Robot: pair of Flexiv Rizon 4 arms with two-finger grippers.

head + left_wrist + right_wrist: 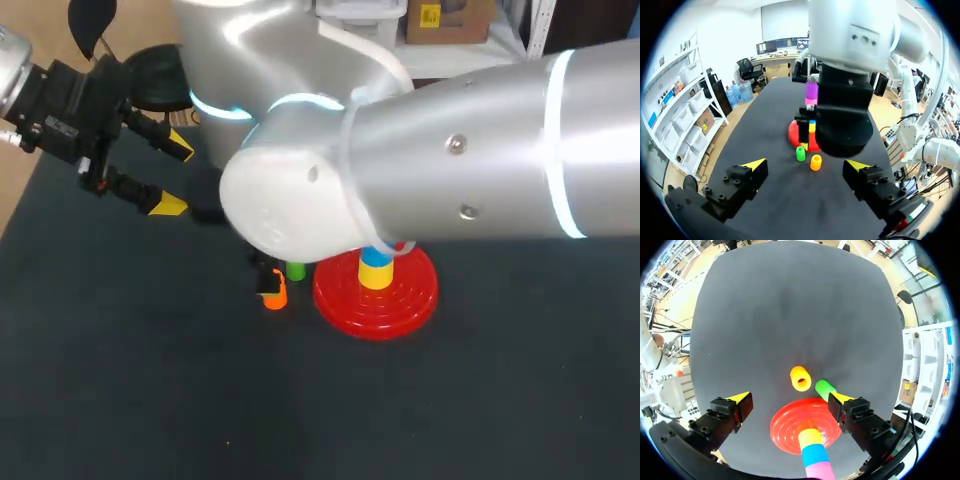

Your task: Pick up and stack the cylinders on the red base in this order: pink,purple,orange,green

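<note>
The right gripper (790,398) hangs with its fingers pointing down at the black table (790,305), spread wide and holding nothing. Rising up between them, nearer one finger and touching neither, is the stack on the post: the purple cylinder closest to the wrist, then the pink cylinder, then a blue cylinder (815,455), then a yellow cylinder (811,437) lowest on the red base (785,425). The base lies under the gap between the fingers. Just past its rim, ahead of the fingertips, the orange cylinder (800,378) stands on end with its hollow top showing. The green cylinder (825,388) stands upright beside it, close to the tip of one finger.

The left gripper (805,164) is also wide open and empty, held off to the side of the stack. Straight ahead of its fingers sit the orange and green cylinders side by side on the table, apart from both tips. The red base is behind them. Farther on, the bulk of the right arm (450,150) covers most of the stack. The purple cylinder (811,91) shows high up against that arm's black gripper body, above a strip of pink.
</note>
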